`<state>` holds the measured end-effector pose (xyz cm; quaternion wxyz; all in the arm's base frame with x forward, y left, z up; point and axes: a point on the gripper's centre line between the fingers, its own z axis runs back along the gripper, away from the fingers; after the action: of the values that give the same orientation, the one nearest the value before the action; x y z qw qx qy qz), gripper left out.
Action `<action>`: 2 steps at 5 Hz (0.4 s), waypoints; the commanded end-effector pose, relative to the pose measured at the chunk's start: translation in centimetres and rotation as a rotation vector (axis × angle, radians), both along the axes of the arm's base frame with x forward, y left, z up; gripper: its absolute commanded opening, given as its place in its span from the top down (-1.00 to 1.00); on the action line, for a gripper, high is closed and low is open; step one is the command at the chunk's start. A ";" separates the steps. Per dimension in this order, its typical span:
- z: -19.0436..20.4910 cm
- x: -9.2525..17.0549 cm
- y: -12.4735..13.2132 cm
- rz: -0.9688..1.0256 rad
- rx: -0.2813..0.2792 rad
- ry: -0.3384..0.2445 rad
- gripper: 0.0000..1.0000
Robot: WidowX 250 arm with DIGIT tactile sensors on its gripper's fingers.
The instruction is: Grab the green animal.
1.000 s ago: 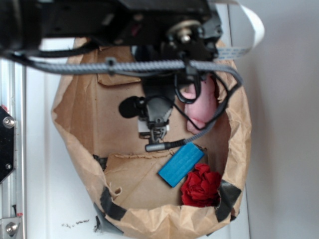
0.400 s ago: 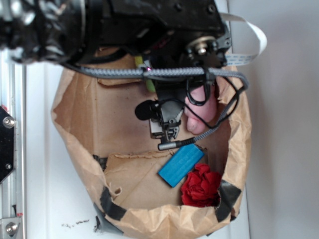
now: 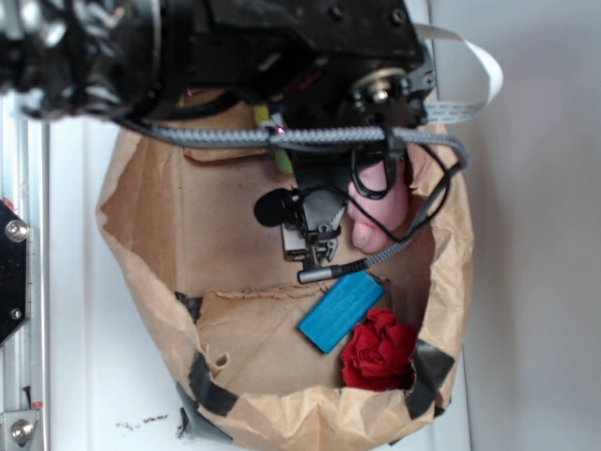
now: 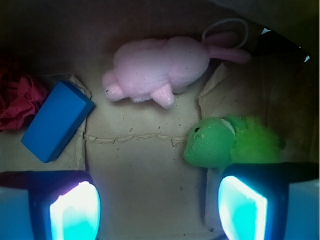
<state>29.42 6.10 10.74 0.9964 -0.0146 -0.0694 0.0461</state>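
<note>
Green animal [image 4: 227, 142], unlabeled, beside tool [image 4: 160, 202]

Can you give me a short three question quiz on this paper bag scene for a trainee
1. True or false: the end effector is closed on the green animal.
2. Which object lies closest to the red cloth? A) pink plush rabbit B) blue block C) green animal
3. In the wrist view, the green animal sits just above which finger?

Key: 1. False; the fingers are apart and empty. 2. B. 3. The one on the right of the image.
</note>
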 end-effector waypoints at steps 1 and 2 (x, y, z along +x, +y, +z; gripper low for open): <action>0.5 1.7 -0.1 -0.250 0.097 -0.107 -1.00; 0.4 1.4 -0.7 -0.453 0.123 -0.118 -1.00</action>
<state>30.26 5.40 9.43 0.9784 0.0166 -0.0976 -0.1814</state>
